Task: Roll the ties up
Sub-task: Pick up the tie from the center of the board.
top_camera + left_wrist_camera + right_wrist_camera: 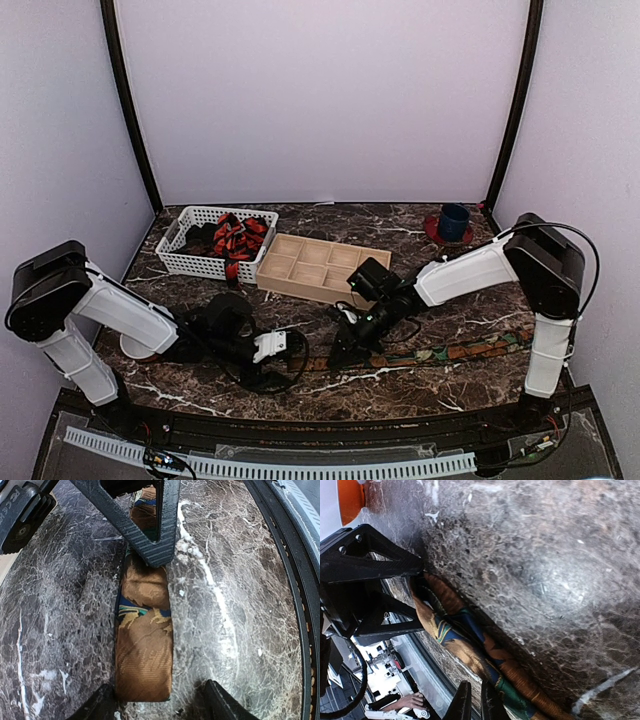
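A brown-orange tie with green and blue patches [450,352] lies flat along the front of the marble table. Its squared end [144,665] lies between the spread fingers of my left gripper [160,705], which is open and low over the table [272,345]. My right gripper [345,350] is shut, and its black fingertips [150,550] rest on the tie a little further along. In the right wrist view the closed fingers [462,705] sit beside the tie [485,655]. Red-and-black striped and dark ties [235,237] lie heaped in a white basket [190,262].
A wooden tray with compartments [320,265] stands behind the grippers, next to the basket. A blue cup on a red saucer [452,222] stands at the back right. The table's black front edge [295,580] runs close to the tie.
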You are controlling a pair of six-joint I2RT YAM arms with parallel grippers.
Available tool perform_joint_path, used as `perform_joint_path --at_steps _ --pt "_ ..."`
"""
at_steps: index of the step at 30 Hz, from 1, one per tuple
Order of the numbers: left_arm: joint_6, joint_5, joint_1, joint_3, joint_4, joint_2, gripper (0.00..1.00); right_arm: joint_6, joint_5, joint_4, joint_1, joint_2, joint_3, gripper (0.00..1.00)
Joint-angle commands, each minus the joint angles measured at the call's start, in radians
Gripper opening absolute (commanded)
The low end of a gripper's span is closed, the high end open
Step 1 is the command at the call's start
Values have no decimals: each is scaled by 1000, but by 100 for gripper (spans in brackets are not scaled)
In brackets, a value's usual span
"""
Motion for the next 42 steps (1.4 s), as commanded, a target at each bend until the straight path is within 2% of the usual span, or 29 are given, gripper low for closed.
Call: perform_joint_path --at_steps 1,9,20,28,35,42 --pt "24 7 5 25 18 19 63 -8 26 -6 -9 -38 17 9" --pt "23 4 5 41 31 59 59 -27 30 -30 -18 2 20 9" --pt "-1 17 4 56 -21 -8 34 -52 48 -79 -18 65 29 7" --pt "-65 66 -30 160 -35 -57 33 -72 33 -91 -17 87 56 7" --pt "-106 115 -67 277 7 75 31 -79 29 -93 -16 86 75 7" --pt "-112 84 -68 270 10 76 28 -94 53 -105 -39 -40 40 12"
